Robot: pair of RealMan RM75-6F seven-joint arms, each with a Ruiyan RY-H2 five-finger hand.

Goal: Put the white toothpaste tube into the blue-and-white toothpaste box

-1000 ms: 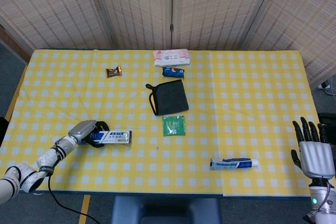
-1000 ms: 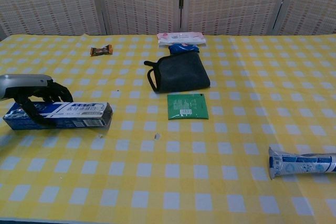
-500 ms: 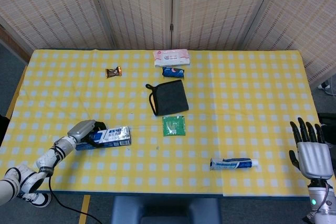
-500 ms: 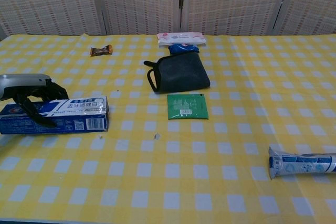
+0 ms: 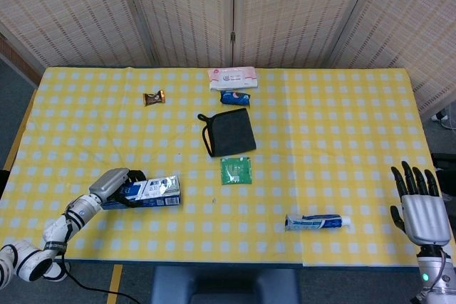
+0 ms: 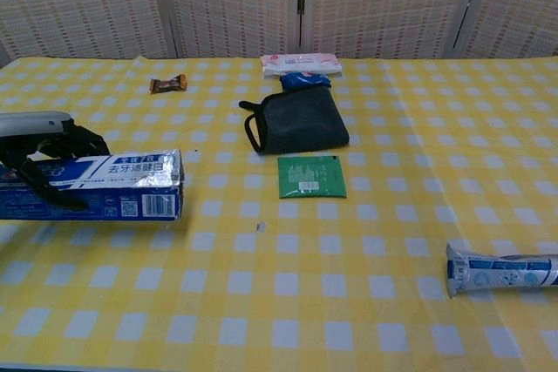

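My left hand (image 5: pixel 116 185) (image 6: pixel 45 141) grips the left end of the blue-and-white toothpaste box (image 5: pixel 153 191) (image 6: pixel 109 186), which is lifted a little off the table near its front left. The box lies lengthwise, its right end pointing toward the table's middle. The white toothpaste tube (image 5: pixel 318 221) (image 6: pixel 503 270) lies flat near the front right edge, cap end to the right. My right hand (image 5: pixel 422 206) hangs off the table's right front corner, fingers spread, holding nothing, well right of the tube.
A black pouch (image 5: pixel 229 132) lies mid-table with a green sachet (image 5: pixel 236 171) in front of it. Behind them are a blue packet (image 5: pixel 235 97) and a pink wipes pack (image 5: pixel 232 77). A wrapped candy (image 5: pixel 154 97) lies at the back left.
My left hand has raised the box and drawn it slightly toward the front edge, tilting its face up. My right hand has shifted a little left.
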